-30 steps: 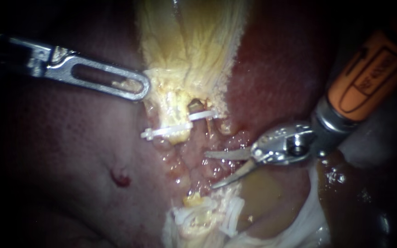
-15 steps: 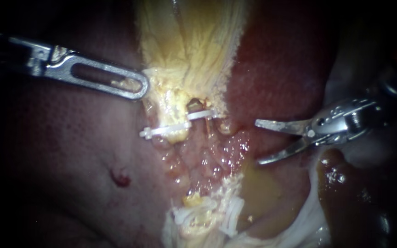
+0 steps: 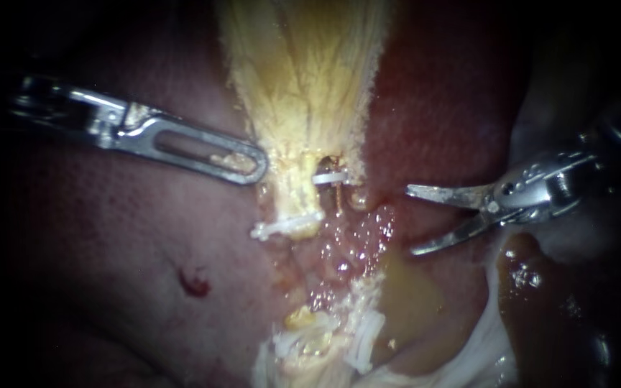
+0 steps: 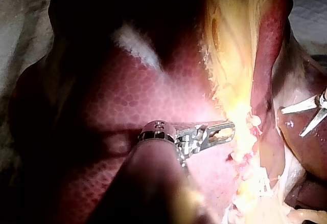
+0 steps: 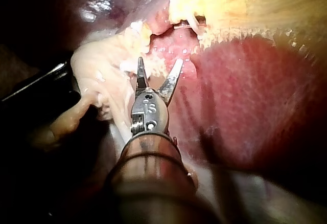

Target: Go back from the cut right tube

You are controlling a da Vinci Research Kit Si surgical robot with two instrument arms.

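At three o'clock the right instrument (image 3: pixel 410 220) held its blades parted, clear of the white clip (image 3: pixel 285 228). At ten o'clock the left instrument (image 3: pixel 255 168) touched yellow tissue (image 3: pixel 303 86), its grip indiscernible.

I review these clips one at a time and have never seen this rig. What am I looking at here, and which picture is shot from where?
This is a surgical robot working on a pig's liver on a bench. Two thin rods, called instruments, each end in small jaws. The wide picture comes from an endoscope, a camera close to the tissue. The other two come from cameras on each instrument's arm. The left instrument, entering from the left, appears to grip the edge of the yellowish tissue. The right instrument has pointed jaws that stand open, hold nothing and sit off to the side. White clips cross the yellowish tissue's lower end. The lower clips sit on a separate stump, with bare wet tissue between the two sets.
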